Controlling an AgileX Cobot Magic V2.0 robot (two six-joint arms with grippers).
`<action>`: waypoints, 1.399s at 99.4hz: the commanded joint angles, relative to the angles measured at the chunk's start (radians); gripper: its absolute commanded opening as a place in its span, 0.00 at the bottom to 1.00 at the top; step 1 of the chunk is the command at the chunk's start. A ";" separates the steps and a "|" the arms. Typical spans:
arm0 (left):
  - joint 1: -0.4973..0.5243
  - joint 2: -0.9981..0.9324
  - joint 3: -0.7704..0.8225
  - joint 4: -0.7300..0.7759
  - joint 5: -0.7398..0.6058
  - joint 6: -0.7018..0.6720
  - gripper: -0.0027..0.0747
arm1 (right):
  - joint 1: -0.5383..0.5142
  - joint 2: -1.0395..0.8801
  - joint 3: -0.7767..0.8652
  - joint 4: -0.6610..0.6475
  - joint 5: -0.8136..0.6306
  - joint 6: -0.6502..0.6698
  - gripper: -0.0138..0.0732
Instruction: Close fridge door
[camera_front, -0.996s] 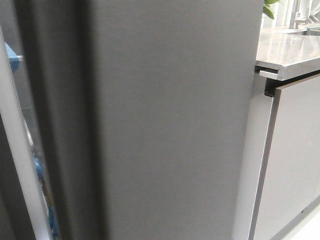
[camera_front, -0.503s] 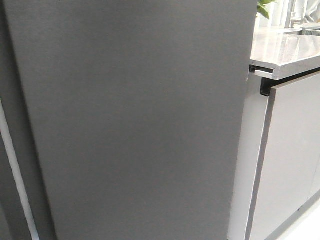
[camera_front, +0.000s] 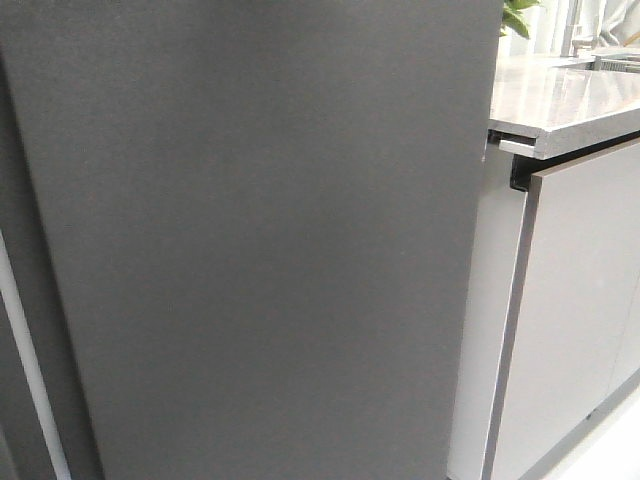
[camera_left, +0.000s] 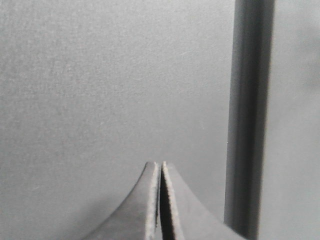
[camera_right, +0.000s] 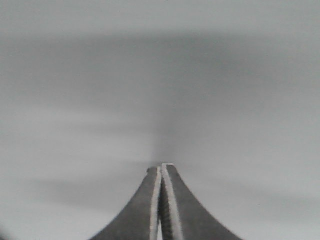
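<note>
The fridge door (camera_front: 270, 240) is a matte dark grey panel that fills most of the front view. At the far left a thin white edge strip (camera_front: 22, 360) runs down beside it. No fridge interior shows. Neither gripper shows in the front view. In the left wrist view my left gripper (camera_left: 160, 164) is shut and empty, its tips close to the dark grey textured panel (camera_left: 100, 90), with a darker vertical groove (camera_left: 250, 115) beside it. In the right wrist view my right gripper (camera_right: 161, 167) is shut and empty, its tips at a blurred grey surface (camera_right: 160, 75).
To the right of the fridge stands a pale grey cabinet (camera_front: 570, 320) under a grey stone countertop (camera_front: 560, 100). A green plant (camera_front: 520, 15) shows at the counter's back. A strip of light floor (camera_front: 610, 450) shows at the bottom right.
The door has swung further shut: the gap at the left, with its white lining and blue bits, has gone, and only a thin white strip stays. The counter has shifted left in view.
</note>
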 joint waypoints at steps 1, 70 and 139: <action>0.006 -0.010 0.035 -0.005 -0.073 -0.004 0.01 | -0.027 -0.140 0.016 -0.012 -0.064 -0.009 0.11; 0.006 -0.010 0.035 -0.005 -0.073 -0.004 0.01 | -0.178 -1.028 0.771 -0.014 0.006 0.159 0.11; 0.006 -0.010 0.035 -0.005 -0.073 -0.004 0.01 | -0.178 -1.192 0.948 -0.014 0.011 0.161 0.11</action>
